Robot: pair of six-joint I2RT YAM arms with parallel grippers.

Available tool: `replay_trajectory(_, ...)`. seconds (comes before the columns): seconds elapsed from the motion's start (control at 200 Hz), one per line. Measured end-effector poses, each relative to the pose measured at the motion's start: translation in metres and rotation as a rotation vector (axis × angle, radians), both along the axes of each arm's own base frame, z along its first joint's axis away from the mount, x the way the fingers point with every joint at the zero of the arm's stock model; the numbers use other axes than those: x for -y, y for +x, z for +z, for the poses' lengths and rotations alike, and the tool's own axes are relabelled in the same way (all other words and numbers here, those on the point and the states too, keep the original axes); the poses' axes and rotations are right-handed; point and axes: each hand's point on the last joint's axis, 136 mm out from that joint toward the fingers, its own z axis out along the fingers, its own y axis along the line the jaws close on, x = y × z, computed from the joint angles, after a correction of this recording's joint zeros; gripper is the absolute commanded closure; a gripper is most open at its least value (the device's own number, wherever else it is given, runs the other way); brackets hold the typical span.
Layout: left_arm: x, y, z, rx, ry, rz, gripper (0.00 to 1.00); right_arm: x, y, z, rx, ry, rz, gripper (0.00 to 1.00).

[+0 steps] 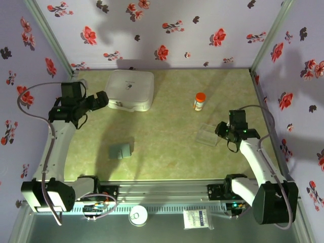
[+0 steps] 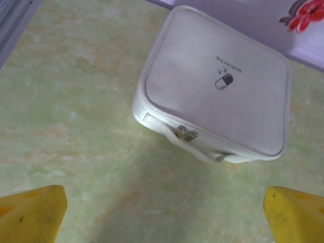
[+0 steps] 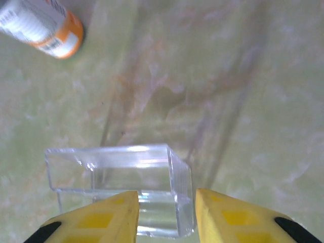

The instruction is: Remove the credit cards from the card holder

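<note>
- The card holder (image 1: 120, 151) lies on the green desk (image 1: 167, 157). It is near the front edge, toward the left side. Nothing touches it, and both grippers are well apart from it.
- The left gripper (image 2: 164, 210) has its yellow fingers (image 2: 35, 212) spread wide with nothing between them. It hangs over the desk near the white box (image 2: 217, 86), which sits by the back edge.
- The right gripper (image 3: 167, 212) is near the right edge. Its two fingers are close together, with one end of the clear tray (image 3: 111, 152) below them.
- A bottle (image 1: 200, 101) with an orange cap sits behind the tray, apart from it.
</note>
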Motion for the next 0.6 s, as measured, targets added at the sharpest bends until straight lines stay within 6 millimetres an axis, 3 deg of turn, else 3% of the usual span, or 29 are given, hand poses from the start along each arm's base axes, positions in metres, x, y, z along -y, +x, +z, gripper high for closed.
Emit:
replay_trajectory(0.24,-0.034,-0.007,-0.030,-0.083,-0.005,0.088,0.00,-0.007,-0.017,-0.037,-0.130,0.016,0.009,0.71)
replay_trajectory(0.6,-0.030,-0.007,-0.032,-0.086,-0.035,0.066,0.00,-0.012,-0.007,-0.052,-0.169,0.010,0.021,0.81)
